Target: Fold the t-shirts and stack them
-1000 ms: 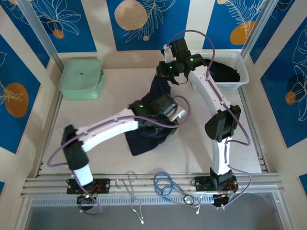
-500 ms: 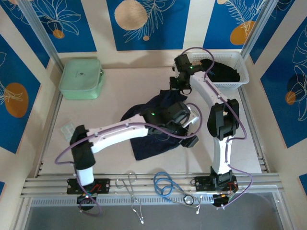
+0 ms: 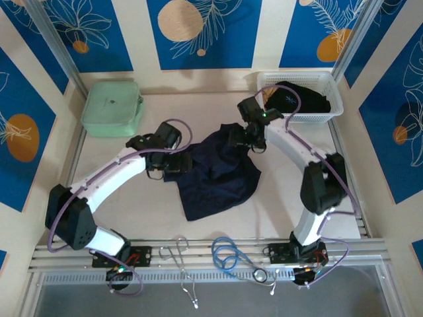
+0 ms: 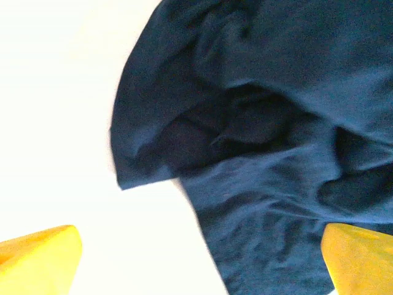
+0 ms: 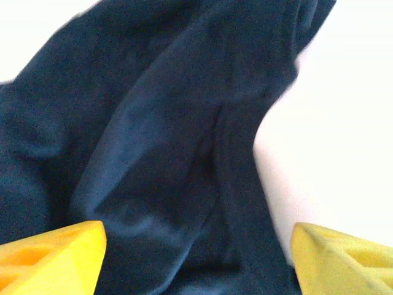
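Overhead, a pale tabletop [image 3: 152, 211] sits inside walls of blue and cream panels painted with orange fruit and white leaves, with a metal rail [image 3: 79, 249] along its 6 o'clock edge.

Two t-shirts are on the scene. One navy t-shirt [image 3: 218, 175] lies crumpled at the centre. One black t-shirt [image 3: 304, 99] with a small pale blue mark is bundled in the single white lattice basket [image 3: 317, 117] at 1 o'clock. One mint-green zip case [image 3: 112, 107] rests at 10 o'clock, and one blue cable loop [image 3: 225, 254] lies on the rail.

Two arms reach in: the left arm [image 3: 119, 173] ends at the navy shirt's 9 o'clock edge, the right arm [image 3: 291, 146] at its 1 o'clock corner.

The wrist cameras add close detail the overhead view lacks. The left claw [image 4: 196, 267] stands wide and empty, its yellow fingers [image 4: 37, 261] spread over the shirt's edge and bare tabletop. The right claw [image 5: 196, 258] is likewise spread wide above folds of navy cloth, clamping none of it.
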`<state>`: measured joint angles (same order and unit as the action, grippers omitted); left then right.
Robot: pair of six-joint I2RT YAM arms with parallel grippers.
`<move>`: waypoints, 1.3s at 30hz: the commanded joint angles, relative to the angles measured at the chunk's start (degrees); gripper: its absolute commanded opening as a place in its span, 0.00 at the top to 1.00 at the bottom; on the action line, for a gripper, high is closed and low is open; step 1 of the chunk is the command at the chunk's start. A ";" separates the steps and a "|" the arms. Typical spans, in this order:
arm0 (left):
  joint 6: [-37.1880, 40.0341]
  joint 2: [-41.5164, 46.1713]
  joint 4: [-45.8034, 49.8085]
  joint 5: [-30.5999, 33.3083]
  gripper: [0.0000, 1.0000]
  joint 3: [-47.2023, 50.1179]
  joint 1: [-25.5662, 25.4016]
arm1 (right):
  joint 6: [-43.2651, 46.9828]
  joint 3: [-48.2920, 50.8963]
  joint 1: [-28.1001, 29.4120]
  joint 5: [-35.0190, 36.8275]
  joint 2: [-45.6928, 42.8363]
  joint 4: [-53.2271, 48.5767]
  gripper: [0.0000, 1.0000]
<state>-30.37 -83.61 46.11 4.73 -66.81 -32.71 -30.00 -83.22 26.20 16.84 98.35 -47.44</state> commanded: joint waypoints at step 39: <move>-3.48 -13.07 -27.04 -4.91 0.23 12.37 11.32 | -26.10 36.35 6.52 -3.21 -8.02 9.85 1.00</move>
<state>-34.09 -93.76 22.59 1.63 -54.68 -21.93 -55.99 -48.86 33.47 13.50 90.30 -38.63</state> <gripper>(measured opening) 0.786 0.051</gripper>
